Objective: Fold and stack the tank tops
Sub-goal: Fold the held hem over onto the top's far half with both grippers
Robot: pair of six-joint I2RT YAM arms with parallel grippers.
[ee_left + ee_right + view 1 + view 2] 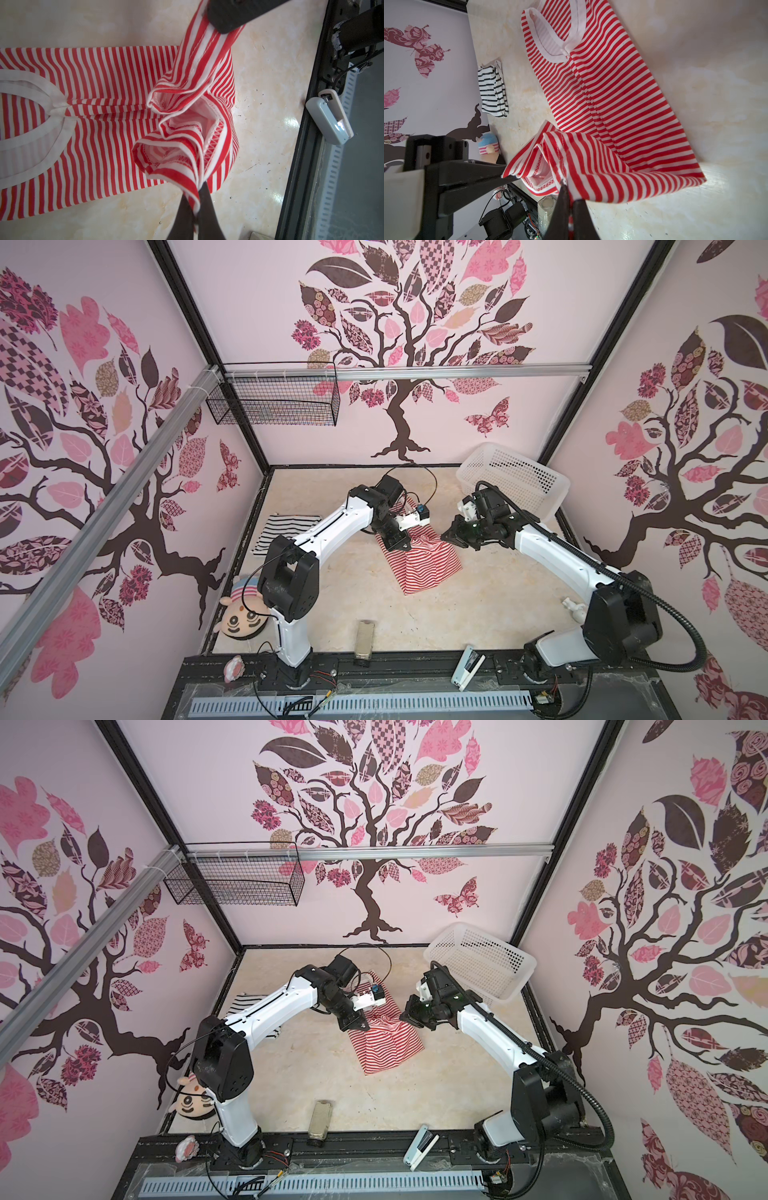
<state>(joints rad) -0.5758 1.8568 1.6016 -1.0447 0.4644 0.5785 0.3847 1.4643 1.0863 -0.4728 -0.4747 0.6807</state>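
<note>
The red-and-white tank top (428, 568) (386, 1050) lies lengthwise in the middle of the table, its white-trimmed neck toward the back wall. Its hem corners are lifted off the table and bunched. My left gripper (401, 546) (197, 199) is shut on one hem corner. My right gripper (446, 536) (571, 193) is shut on the other, close beside it. In the wrist views the striped cloth (187, 133) (602, 166) is pinched between each pair of fingers. The black-and-white tank top (286, 531) (493, 91) lies folded at the table's left edge, partly hidden by my left arm.
A white lattice basket (511, 481) leans at the back right corner. A plush doll (241, 618) sits at the front left. A clear rectangular box (364, 639) and a white stapler-like object (467, 668) lie along the front edge. A black wire basket (274, 400) hangs on the back wall.
</note>
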